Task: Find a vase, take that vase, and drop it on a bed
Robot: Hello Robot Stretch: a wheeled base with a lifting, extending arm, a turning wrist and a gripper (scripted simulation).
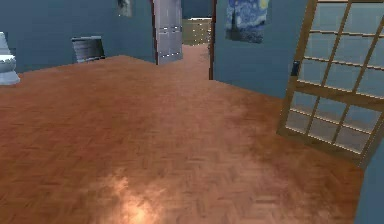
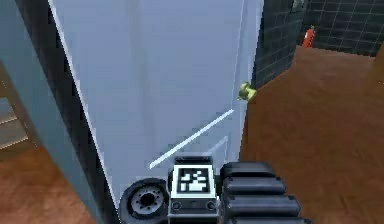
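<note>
Searching for vase, I'm facing doorway [image 1: 197,50] across wooden floor [image 1: 150,140]. My pincer [image 2: 145,198] sitting near white door [image 2: 160,80]; can't tell if holding anything. Next needing drive through doorway.

- We see a home with a wooden floor [image 1: 150,140] and blue walls [image 1: 60,25].
- A painting [image 1: 246,20] hangs up.
- We see a glass door [image 1: 335,75] and a white door [image 2: 160,80] with a gold knob [image 2: 246,93].

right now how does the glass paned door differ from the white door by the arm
The paned door is a wood frame around a grid of pale glass panes; the white door is solid. The white door carries a round brass knob; the paned door a dark handle. Both stand over brown wood floor.
</note>
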